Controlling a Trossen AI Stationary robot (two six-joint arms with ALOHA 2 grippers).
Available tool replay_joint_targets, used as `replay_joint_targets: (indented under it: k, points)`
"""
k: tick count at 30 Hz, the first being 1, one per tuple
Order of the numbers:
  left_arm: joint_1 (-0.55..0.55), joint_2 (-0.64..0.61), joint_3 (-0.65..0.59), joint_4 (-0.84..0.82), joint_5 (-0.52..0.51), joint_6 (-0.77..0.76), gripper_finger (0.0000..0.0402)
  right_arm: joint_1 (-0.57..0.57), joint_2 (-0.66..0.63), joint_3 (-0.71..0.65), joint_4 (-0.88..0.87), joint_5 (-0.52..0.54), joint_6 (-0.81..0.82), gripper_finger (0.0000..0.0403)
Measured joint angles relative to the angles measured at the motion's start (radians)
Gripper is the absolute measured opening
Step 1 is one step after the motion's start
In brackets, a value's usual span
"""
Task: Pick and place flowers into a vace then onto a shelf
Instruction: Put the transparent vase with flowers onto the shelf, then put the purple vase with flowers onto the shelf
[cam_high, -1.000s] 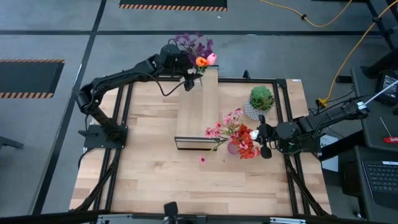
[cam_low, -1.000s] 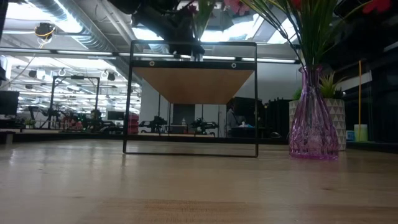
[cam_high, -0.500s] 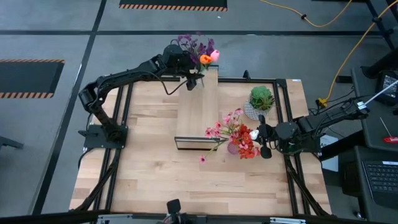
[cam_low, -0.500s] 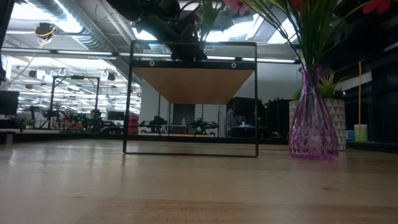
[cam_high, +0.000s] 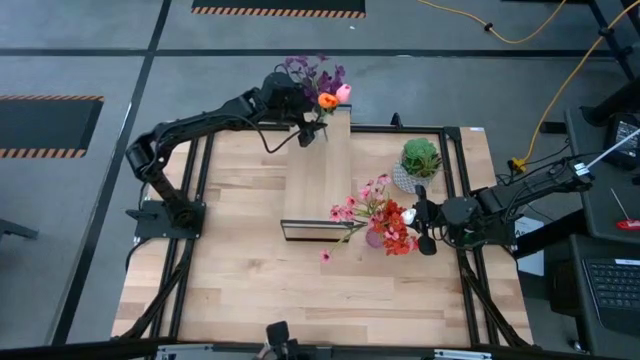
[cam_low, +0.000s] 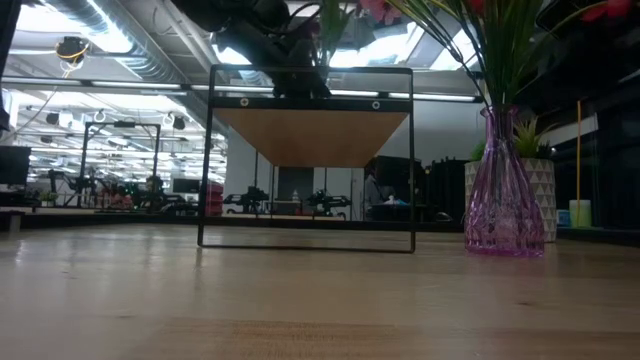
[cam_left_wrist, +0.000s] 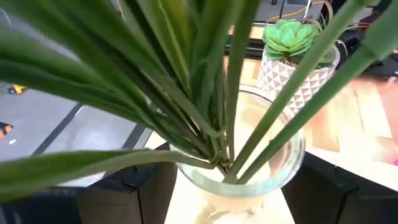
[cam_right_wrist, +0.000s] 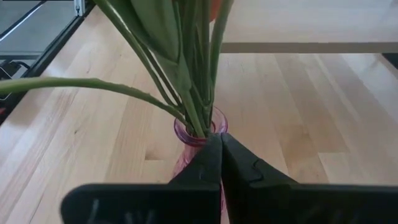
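The right gripper (cam_high: 424, 228), on the dark arm reaching in from the table's right edge, has its two fingers (cam_right_wrist: 211, 163) pressed together with nothing between them, their tips just beside the rim of a purple ribbed glass vase (cam_low: 504, 196) that stands on the light-wood slatted table (cam_high: 240, 270). From that vase rise green stems (cam_right_wrist: 186, 68) carrying pink blossoms and red blooms (cam_high: 385, 222), spreading directly ahead of the closed fingers. Beyond this gripper, toward the table's far right corner, sits a round green plant in a white patterned pot (cam_high: 419, 162). Beside the purple vase runs the long narrow light-wood shelf with a dark-framed hollow end (cam_high: 318, 170). At the shelf's far end the left gripper (cam_high: 306, 129) is open around a clear glass vase (cam_left_wrist: 249, 163) resting on the plank top; the dark fingers (cam_left_wrist: 134, 186) stand apart on either side of the glass. This vase holds long green stems topped by a purple cluster, an orange tulip and a pink tulip (cam_high: 322, 86), all just above the gripper.
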Motion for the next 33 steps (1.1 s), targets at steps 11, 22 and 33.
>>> replay_joint_targets:
  k: [11,22,33]
  points:
    - [0.0,-0.091,0.0,-0.069,-0.03,0.028,0.025,0.0,0.0,0.0,0.0,0.0,0.003,0.0]
    - [-0.041,-0.198,0.0,-0.294,-0.191,0.103,0.0221,0.0,0.0,0.0,0.0,0.0,0.002,0.0]
    - [-0.186,-0.491,-0.232,-0.28,-0.214,0.065,0.003,0.0,-0.007,0.0,-0.111,-0.003,0.056,0.0]
